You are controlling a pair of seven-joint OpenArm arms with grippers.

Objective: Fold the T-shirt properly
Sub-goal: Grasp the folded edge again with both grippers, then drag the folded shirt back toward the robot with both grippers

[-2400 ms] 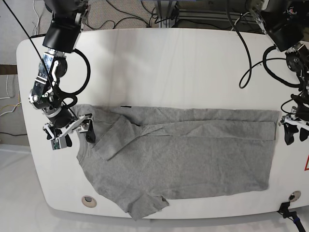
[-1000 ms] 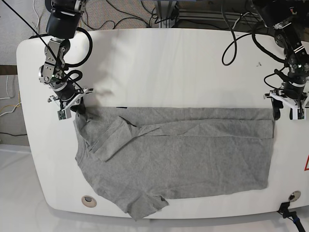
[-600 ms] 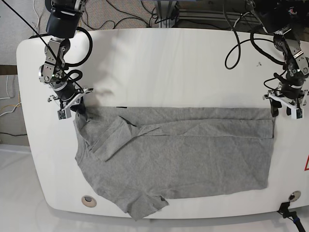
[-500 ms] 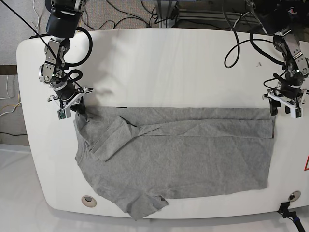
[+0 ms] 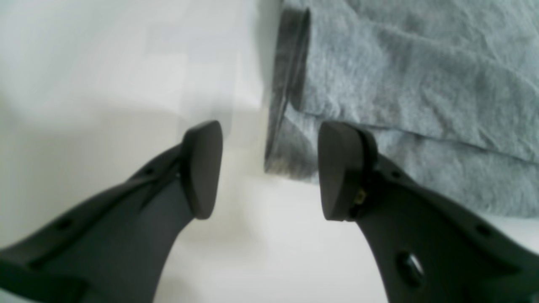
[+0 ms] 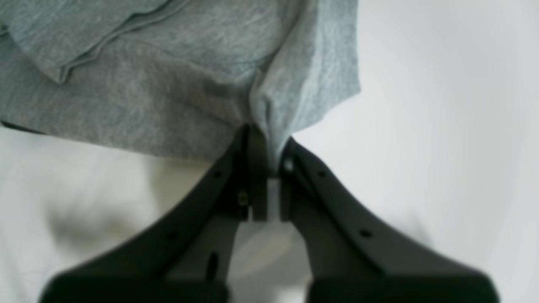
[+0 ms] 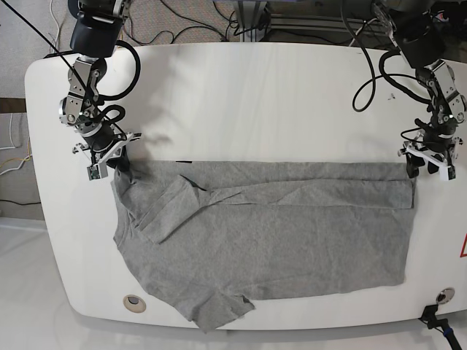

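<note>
The grey T-shirt (image 7: 277,233) lies spread on the white table (image 7: 255,102), its top strip folded down and one sleeve turned in at the left. My right gripper (image 7: 120,165) is shut on the shirt's upper left corner. In the right wrist view that gripper (image 6: 269,168) pinches a bunched fold of the shirt (image 6: 168,84). At the shirt's upper right corner my left gripper (image 7: 421,166) is open. Seen from the left wrist, the shirt's (image 5: 400,84) folded corner edge lies just beyond the gap of the left gripper (image 5: 269,168), and one fingertip (image 5: 341,172) overlaps the cloth.
Round grommets sit near the table's front edge at the left (image 7: 133,302) and right (image 7: 440,295). Cables (image 7: 190,29) run behind the back edge. A red marking (image 7: 463,248) shows at the right border. The shirt's lower sleeve (image 7: 219,310) reaches the front edge.
Since 2.4 s ago both grippers moved toward the back, and the right one closed on the shirt's upper left corner. Over the last second only the left arm's links shifted slightly.
</note>
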